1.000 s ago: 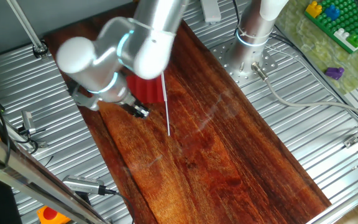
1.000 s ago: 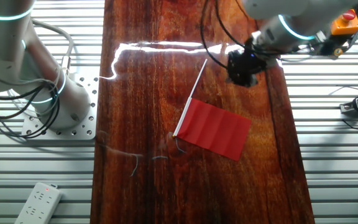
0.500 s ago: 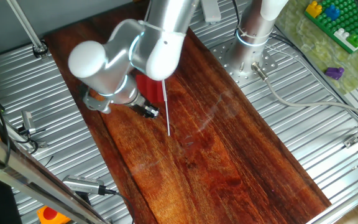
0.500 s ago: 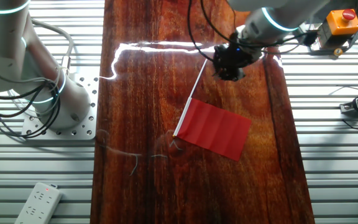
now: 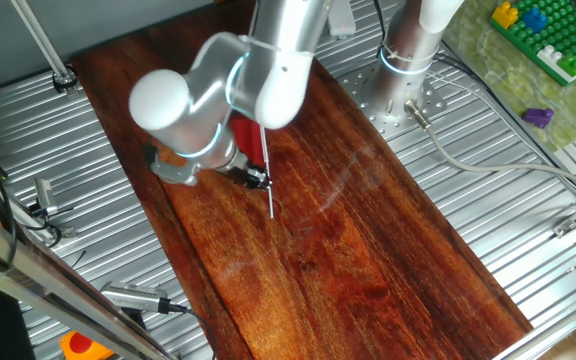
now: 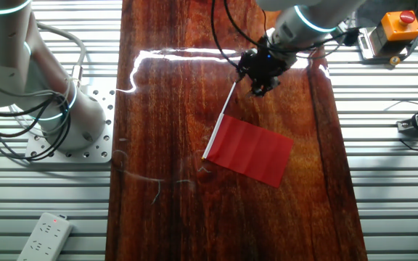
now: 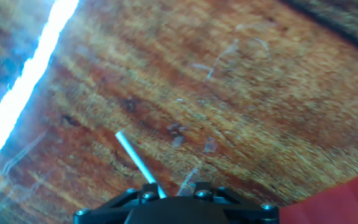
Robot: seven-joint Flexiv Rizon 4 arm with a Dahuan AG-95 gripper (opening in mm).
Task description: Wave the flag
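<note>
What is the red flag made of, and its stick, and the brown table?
The flag looks like thin matte cloth or plastic sheet; it lies flat with faint creases. Its stick looks like smooth white plastic, though painted wood is possible. The table looks like dark varnished wood: grain streaks show and the lights glare off it.

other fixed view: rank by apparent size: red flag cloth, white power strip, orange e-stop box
1. red flag cloth, clearly largest.
2. white power strip, though the frame edge cuts it off.
3. orange e-stop box, near the strip's visible size, so 2 and 3 are unsure.
</note>
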